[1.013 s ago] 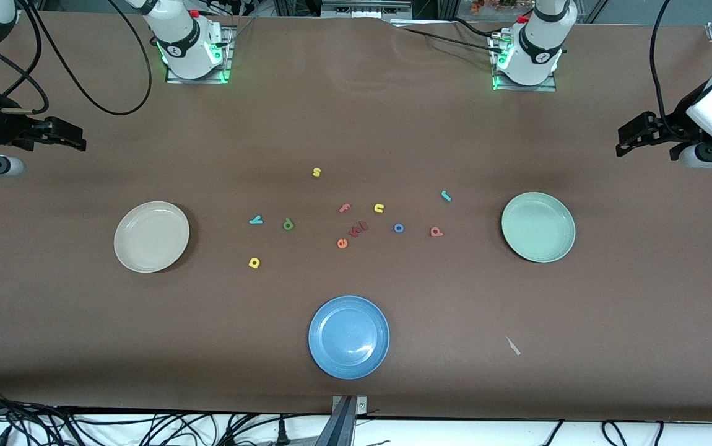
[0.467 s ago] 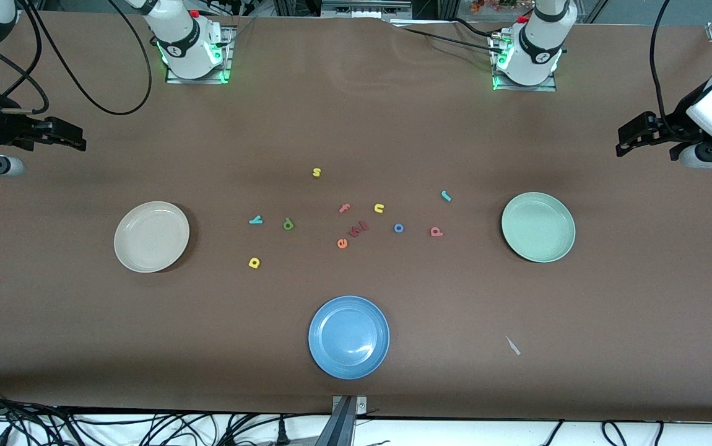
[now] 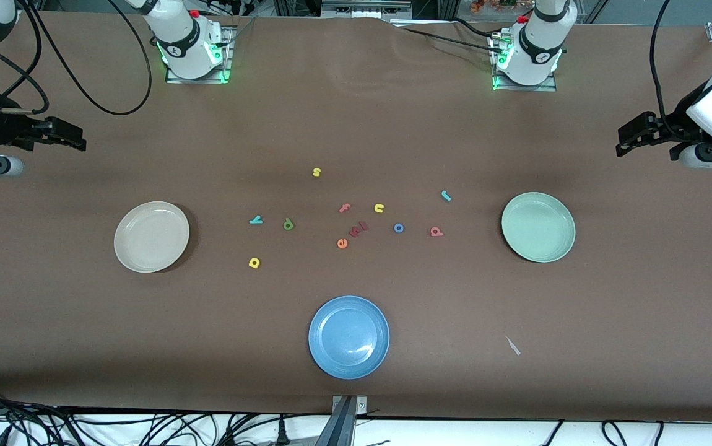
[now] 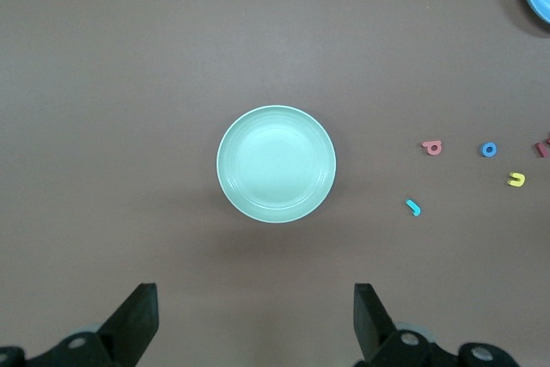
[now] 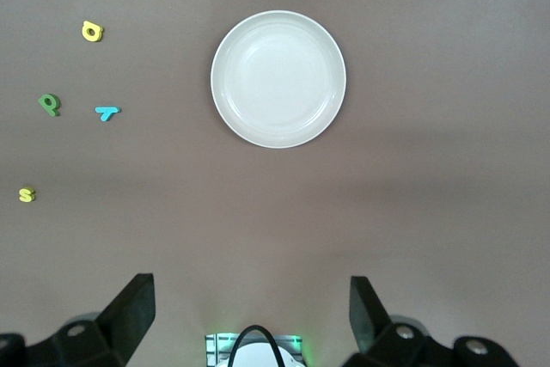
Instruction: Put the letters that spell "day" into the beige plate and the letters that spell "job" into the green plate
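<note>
The beige plate (image 3: 151, 236) (image 5: 278, 79) lies bare toward the right arm's end, the green plate (image 3: 538, 227) (image 4: 276, 163) toward the left arm's end. Between them lie the teal "y" (image 3: 256, 220), green "d" (image 3: 288, 224) and yellow "a" (image 3: 254, 262), then the blue "o" (image 3: 399, 228), pinkish-red "b" (image 3: 436, 231) and teal "j" (image 3: 446, 196). My right gripper (image 3: 71, 139) (image 5: 253, 315) hangs open and holds nothing, high over the table's edge at its own end. My left gripper (image 3: 625, 145) (image 4: 255, 324) is open too, high over its own end.
A blue plate (image 3: 348, 337) sits nearest the front camera, mid-table. Other letters lie among the task's: yellow "s" (image 3: 316, 172), pink "f" (image 3: 345, 208), yellow "u" (image 3: 379, 208), orange "e" (image 3: 342, 243), a dark red pair (image 3: 359, 228). A pale scrap (image 3: 512, 345) lies nearer the camera than the green plate.
</note>
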`<action>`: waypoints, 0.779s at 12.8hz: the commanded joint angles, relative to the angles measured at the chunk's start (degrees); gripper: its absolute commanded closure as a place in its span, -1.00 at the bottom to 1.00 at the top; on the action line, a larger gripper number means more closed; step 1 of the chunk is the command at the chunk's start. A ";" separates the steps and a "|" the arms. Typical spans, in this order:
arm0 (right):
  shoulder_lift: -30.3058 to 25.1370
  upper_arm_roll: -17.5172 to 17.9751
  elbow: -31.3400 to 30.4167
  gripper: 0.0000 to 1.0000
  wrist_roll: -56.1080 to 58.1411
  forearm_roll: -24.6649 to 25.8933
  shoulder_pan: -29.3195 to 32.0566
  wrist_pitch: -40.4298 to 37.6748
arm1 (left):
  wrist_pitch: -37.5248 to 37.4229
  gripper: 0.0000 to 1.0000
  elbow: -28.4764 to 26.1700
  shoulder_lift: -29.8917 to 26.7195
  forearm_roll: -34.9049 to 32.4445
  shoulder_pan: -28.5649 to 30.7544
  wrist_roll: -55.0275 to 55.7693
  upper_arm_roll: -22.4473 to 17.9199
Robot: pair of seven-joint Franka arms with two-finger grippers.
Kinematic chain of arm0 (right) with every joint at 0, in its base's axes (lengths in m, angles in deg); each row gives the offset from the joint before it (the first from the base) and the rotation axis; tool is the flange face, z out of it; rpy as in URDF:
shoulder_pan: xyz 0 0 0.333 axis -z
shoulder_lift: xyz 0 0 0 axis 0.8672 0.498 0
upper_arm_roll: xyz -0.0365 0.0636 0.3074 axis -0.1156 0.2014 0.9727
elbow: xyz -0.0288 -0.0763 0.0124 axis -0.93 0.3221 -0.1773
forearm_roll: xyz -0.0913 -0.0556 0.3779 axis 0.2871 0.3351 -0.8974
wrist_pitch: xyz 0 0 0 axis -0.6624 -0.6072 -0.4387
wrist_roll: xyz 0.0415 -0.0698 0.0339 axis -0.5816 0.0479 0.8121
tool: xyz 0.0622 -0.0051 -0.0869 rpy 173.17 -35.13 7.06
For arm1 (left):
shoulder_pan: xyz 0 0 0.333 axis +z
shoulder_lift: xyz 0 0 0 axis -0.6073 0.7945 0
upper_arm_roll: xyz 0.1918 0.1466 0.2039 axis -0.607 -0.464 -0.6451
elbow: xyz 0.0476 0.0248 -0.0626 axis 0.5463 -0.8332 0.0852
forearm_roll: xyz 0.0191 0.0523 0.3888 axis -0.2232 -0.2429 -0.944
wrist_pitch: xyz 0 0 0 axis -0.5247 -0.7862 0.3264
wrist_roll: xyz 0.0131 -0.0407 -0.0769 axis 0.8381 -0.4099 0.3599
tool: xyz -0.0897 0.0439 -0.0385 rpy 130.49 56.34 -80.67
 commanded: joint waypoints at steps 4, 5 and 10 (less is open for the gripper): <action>-0.03 0.27 0.54 -1.00 0.11 -0.90 0.49 -0.69 | -0.94 -1.00 0.74 -0.04 0.32 -0.13 -0.41 -0.13; -0.03 0.27 0.54 -1.00 0.03 -0.90 0.57 -0.69 | -0.94 -1.00 0.74 -0.04 0.32 -0.13 -0.41 -0.13; -0.03 0.27 0.45 -1.00 -0.33 -0.90 0.49 -0.78 | -1.11 -1.00 0.74 -0.04 0.32 -0.13 -0.41 -0.13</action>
